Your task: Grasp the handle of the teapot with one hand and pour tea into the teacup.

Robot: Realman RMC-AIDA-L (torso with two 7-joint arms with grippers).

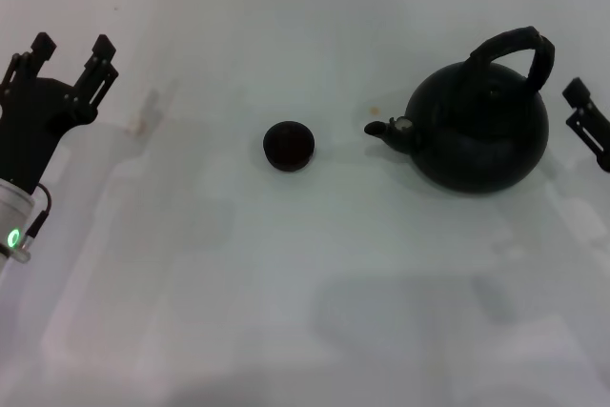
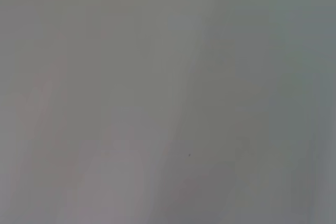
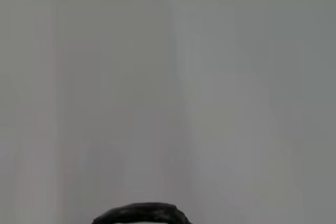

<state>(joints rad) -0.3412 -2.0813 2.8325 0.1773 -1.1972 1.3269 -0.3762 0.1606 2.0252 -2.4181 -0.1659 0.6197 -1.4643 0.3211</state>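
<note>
Black teapot stands on our white desk, spout toward the teacup, but a tilt alone won't reach it. Right gripper waits beside the handle, spread wide. Left gripper idles wide, well apart.

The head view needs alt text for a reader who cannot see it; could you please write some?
A black teapot stands on a white table, its spout toward a small black teacup set apart on its left. The right gripper is beside the teapot, not touching; the left gripper is open at the table's left edge.
</note>
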